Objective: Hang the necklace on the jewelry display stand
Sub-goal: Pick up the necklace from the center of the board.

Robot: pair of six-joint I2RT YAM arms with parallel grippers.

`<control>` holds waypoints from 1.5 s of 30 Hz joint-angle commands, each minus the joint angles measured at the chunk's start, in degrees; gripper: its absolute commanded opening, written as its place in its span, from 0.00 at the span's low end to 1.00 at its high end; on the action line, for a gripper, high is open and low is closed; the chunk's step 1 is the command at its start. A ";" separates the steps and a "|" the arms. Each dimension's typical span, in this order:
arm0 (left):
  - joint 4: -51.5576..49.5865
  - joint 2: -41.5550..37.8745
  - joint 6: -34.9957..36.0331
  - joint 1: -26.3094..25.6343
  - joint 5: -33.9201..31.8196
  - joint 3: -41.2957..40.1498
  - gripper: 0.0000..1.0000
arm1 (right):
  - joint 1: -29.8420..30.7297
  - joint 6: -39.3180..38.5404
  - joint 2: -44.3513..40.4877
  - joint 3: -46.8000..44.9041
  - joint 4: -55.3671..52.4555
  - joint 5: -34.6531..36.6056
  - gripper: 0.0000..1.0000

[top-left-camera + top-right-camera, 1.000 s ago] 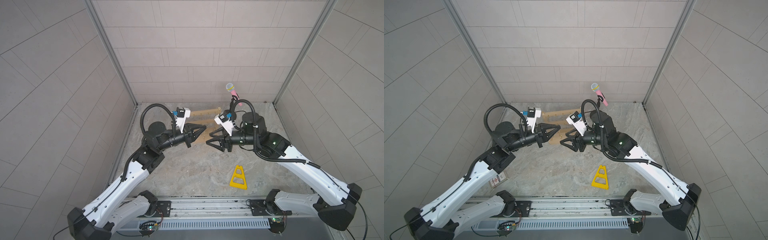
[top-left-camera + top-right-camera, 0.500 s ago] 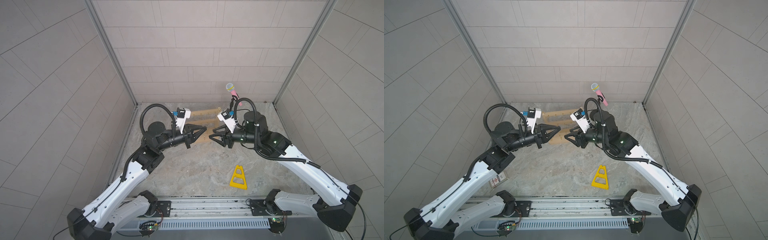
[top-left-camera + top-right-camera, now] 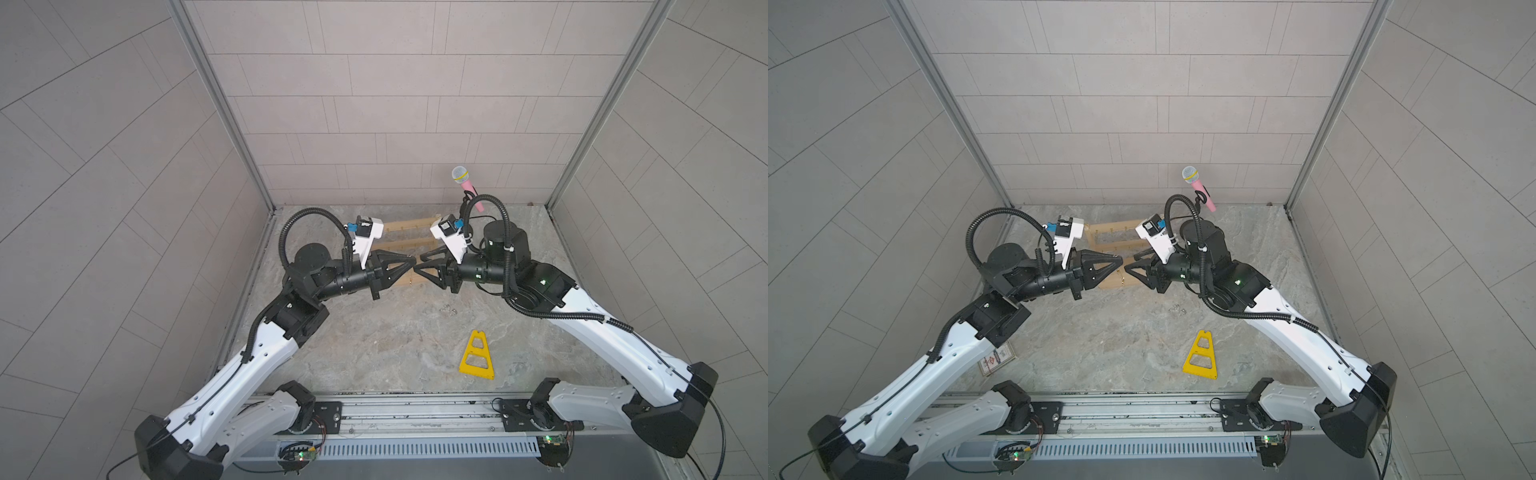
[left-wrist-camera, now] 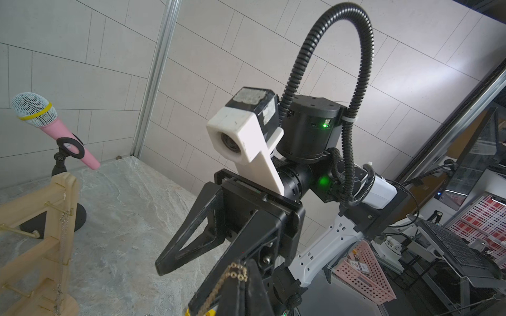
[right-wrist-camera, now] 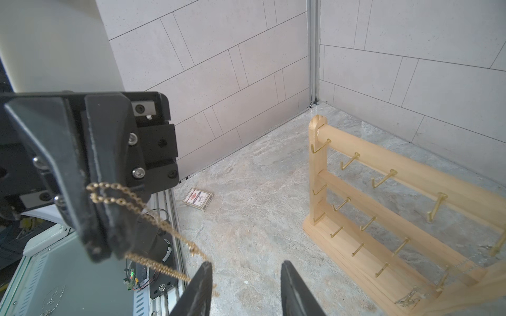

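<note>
Handover of the necklace (image 5: pixel 164 226) in mid-air, in front of the stand (image 5: pixel 383 208). The left gripper (image 3: pixel 1119 260) is clamped on the gold chain near its fingertips. A short loop stands out above the pinch, and two strands run down towards the right gripper (image 5: pixel 246 276). The hold is high and level, presumably so that the chain hangs clear of the table (image 3: pixel 374 345) and can be spread. The right gripper faces it tip to tip with its jaws apart. One strand runs up to the tip of one finger (image 5: pixel 201 290), and whether it touches cannot be told. Nothing lies between the jaws, so this gripper grips nothing. Judged step: the right gripper takes a second hold, so that the two arms can open the loop and drop it over a hook. The stand is upright at the back of the table, just behind both grippers in both top views, and the necklace is not on it. No true container is on the table, so the stand is the only holder. Its gold hooks are bare in the right wrist view, though the left wrist view shows what looks like a thin chain (image 4: pixel 62 246) hanging down one post. The mic (image 3: pixel 465 185), yellow frame (image 3: pixel 476 357) and card box (image 3: pixel 996 359) lie well apart and play no part. A pink basket (image 4: pixel 367 276) outside the cell holds small packets, not legible.
</note>
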 commanded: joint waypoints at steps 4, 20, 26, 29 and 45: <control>2.23 -0.05 -0.34 0.40 1.38 2.35 0.01 | 0.76 -1.16 0.26 1.73 2.80 -1.68 0.43; 0.36 -0.43 0.40 0.37 1.50 3.26 0.02 | 0.83 -0.39 1.31 3.31 4.23 -0.85 0.39; 0.21 -0.39 0.41 0.41 1.43 3.26 0.02 | 0.83 -0.11 1.31 3.40 4.58 -1.35 0.38; 0.08 -0.41 0.49 0.39 1.23 3.32 0.02 | 0.87 -0.06 1.24 3.46 4.74 -2.18 0.38; 0.01 -0.03 0.63 0.34 0.41 3.51 0.01 | 0.48 -2.85 -1.74 1.79 2.45 -2.27 0.39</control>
